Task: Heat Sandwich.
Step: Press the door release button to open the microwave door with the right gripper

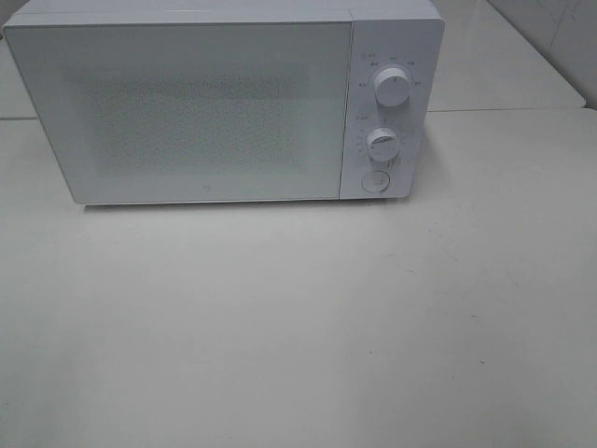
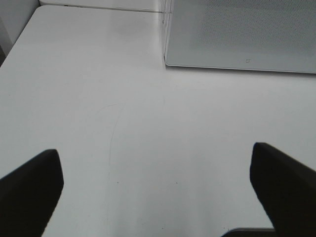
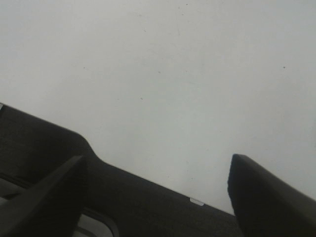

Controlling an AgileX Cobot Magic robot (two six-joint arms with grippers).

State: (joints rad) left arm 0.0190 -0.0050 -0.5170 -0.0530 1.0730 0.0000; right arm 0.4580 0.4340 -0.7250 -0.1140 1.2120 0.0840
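Nearest, the left tool (image 2: 154,150) is held spread wide above the desk (image 2: 123,98), with nothing gripped; the right tool (image 3: 157,158) is likewise parted, and nothing is held by it. Farther back, a white microwave (image 1: 224,103) is set on the desk, its door (image 1: 140,140) closed, with two knobs (image 1: 393,86) on its right panel. Where the sandwich lies cannot be told.
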